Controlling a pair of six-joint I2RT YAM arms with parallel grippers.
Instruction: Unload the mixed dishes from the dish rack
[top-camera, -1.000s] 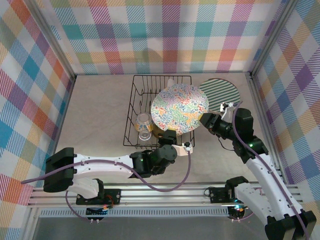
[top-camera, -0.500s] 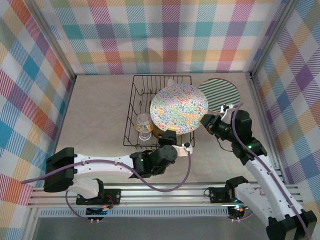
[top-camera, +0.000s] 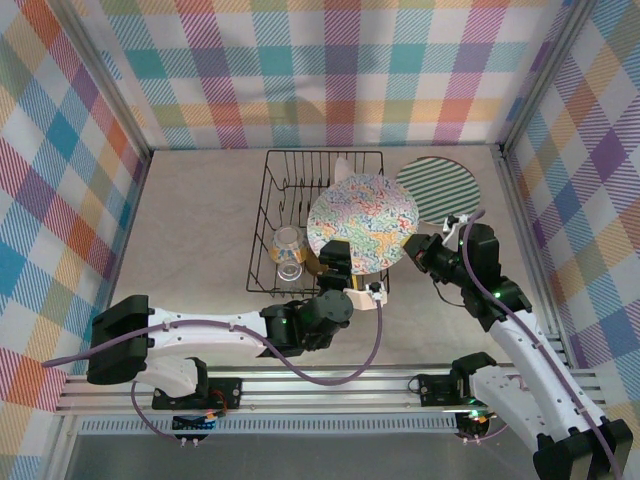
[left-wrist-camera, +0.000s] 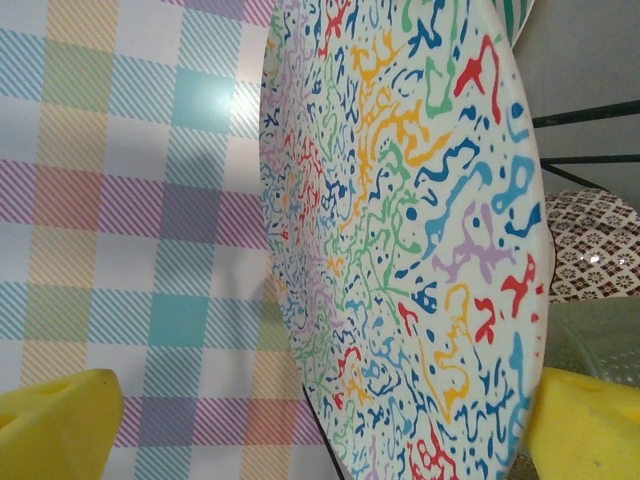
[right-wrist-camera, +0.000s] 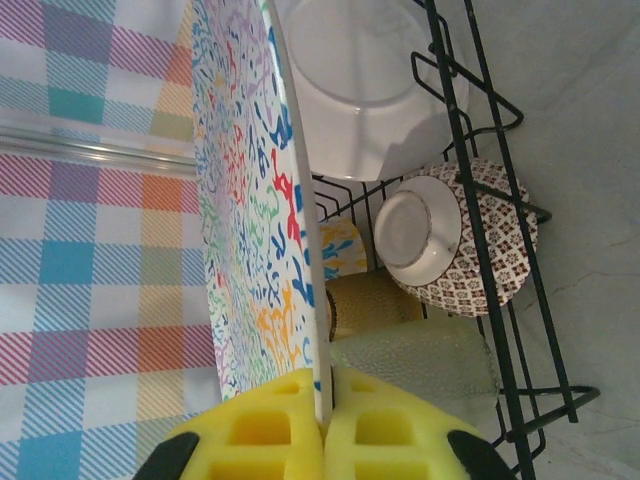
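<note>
- Surveying from the top camera: finding the patterned plate (top-camera: 362, 222) held roughly flat above the three o'clock half of the dish rack (top-camera: 285, 185), with the right gripper (top-camera: 411, 247) clamped on its rim at four o'clock and the left gripper (top-camera: 336, 257) spread wide at six o'clock, gripping nothing.
- Judging one rim pinch a weak hold: likely to pivot or slip under the plate's weight.
- Noting the green-striped plate (top-camera: 437, 187) on the table at one o'clock; possible strike when setting down.
- Checking the left wrist view: yellow pads (left-wrist-camera: 55, 425) at seven and five o'clock, touching neither face. Could clip the rim if swung.
- Checking the right wrist view: pads pressed together on the rim at six o'clock. Patterned bowl (right-wrist-camera: 460, 245) and pale-green cup (right-wrist-camera: 420, 360) at four o'clock, in the drop path.
</note>
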